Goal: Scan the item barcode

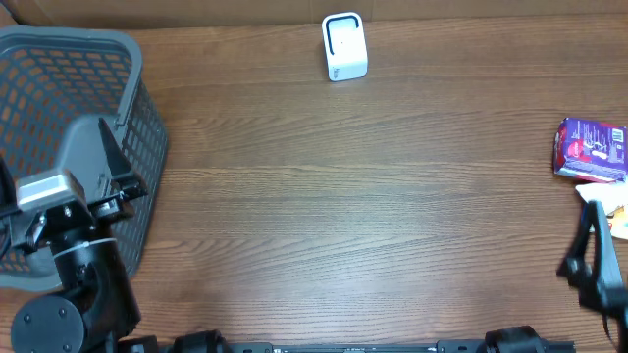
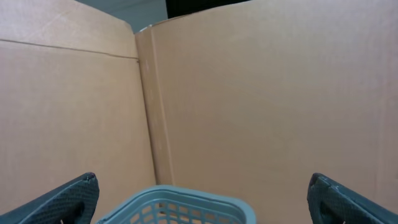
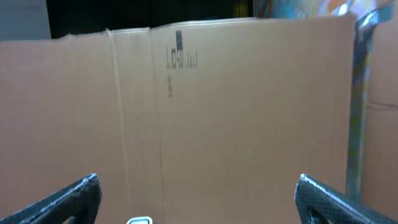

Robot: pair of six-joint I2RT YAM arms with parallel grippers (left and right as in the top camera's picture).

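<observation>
Basket: grey mesh basket (image 1: 147,127), at the left edge of my overhead frame; its rim shows bottom centre in the left wrist view.
Table: brown wood-grain table (image 1: 343,226), filling my overhead frame.
Backdrop: tan cardboard panels (image 3: 261,124); I note small dark print, upper centre.

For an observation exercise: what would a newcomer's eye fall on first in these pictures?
The grey plastic mesh basket at the brown wooden table's left edge stands out. A small white box-shaped scanner sits at the far middle, and a purple printed packet lies at the right edge.
</observation>
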